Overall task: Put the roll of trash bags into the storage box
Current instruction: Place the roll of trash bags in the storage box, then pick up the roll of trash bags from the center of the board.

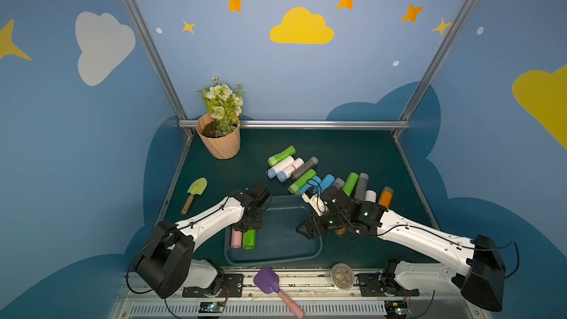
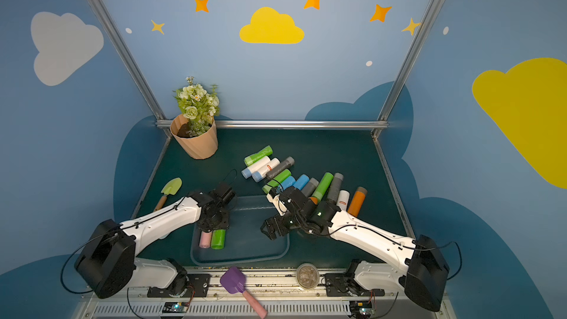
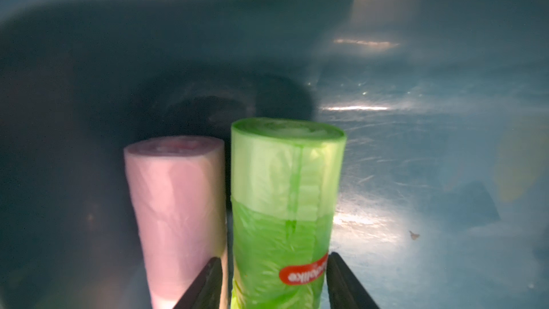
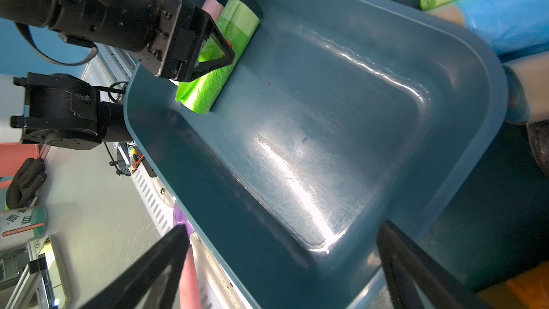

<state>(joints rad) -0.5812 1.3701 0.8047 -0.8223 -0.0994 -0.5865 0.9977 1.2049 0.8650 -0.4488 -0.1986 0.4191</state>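
Green roll (image 1: 249, 238) is down in the box (image 1: 276, 250), flat on its floor at the left end, just beside a pink roll (image 1: 235, 238); two-tone green, red label. Left jaws straddle it, gripping or loose, can't tell; pulling clear looks left to do. Right jaws gape, empty. Beyond, more rolls (image 1: 306, 176) wait on the counter (image 1: 352, 154).

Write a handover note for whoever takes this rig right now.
Left claw: astride the green roll, which lies on the storage box floor beside a pink roll; whether it grips is unclear.
Right claw: open, empty, over the box's other end.
Done: two rolls in the box.
Left: lift the left claw clear; many loose rolls lie on the table behind the box.
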